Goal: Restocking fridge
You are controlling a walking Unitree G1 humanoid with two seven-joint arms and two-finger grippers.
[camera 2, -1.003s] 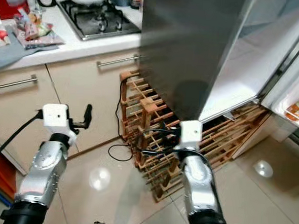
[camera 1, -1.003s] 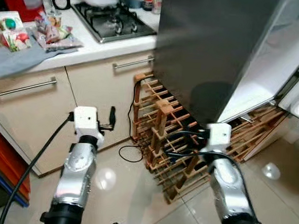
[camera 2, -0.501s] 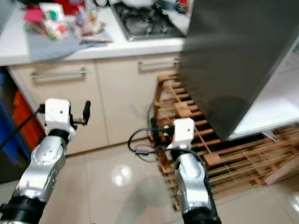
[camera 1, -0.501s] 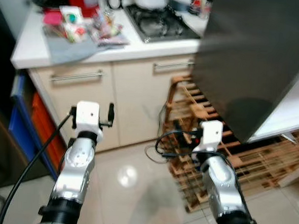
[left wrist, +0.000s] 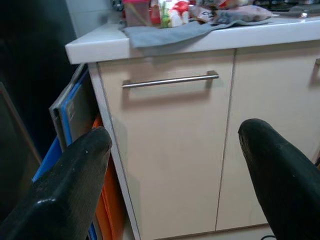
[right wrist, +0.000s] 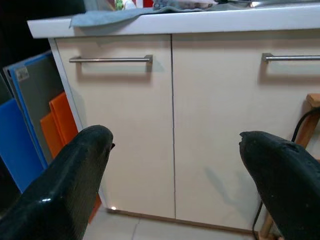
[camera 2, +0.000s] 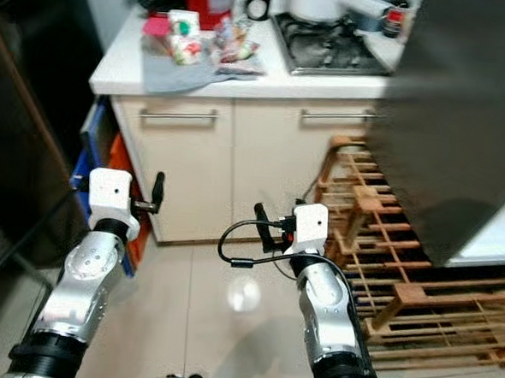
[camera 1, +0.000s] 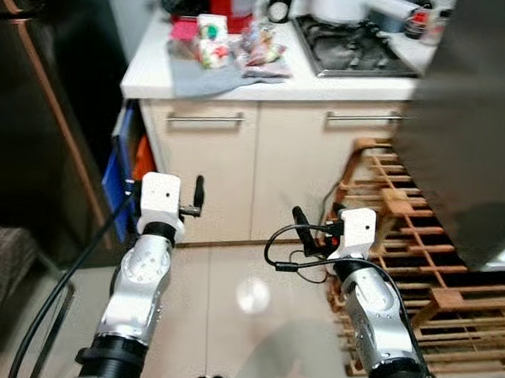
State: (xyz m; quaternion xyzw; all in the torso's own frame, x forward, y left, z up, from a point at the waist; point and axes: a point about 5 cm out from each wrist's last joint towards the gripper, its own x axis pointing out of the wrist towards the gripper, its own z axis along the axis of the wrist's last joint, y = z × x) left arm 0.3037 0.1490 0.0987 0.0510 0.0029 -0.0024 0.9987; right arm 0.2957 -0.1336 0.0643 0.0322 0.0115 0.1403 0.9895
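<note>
Food packets [camera 1: 265, 53] and a small carton [camera 1: 212, 39] lie on a grey cloth [camera 1: 204, 75] on the white counter [camera 1: 152, 82], far ahead of both arms. The grey side wall of the fridge is at the right edge. My left gripper [left wrist: 175, 134] is held at cabinet height, open and holding nothing, and it faces a beige cabinet door with a steel handle [left wrist: 170, 80]. My right gripper [right wrist: 175, 137] is open too and holds nothing; it faces the same row of cabinet doors [right wrist: 220, 125].
A wooden wine rack [camera 1: 420, 251] stands on the floor under the fridge body, right of my right arm. Blue and orange boards [camera 1: 126, 160] lean beside the cabinet. A tall dark unit [camera 1: 33, 124] is on the left. A gas hob [camera 1: 355, 50] sits on the counter.
The camera has swung left: the fridge's side wall slid to the right edge, and the counter's left end and the dark unit came into view. Both grippers stay open.
</note>
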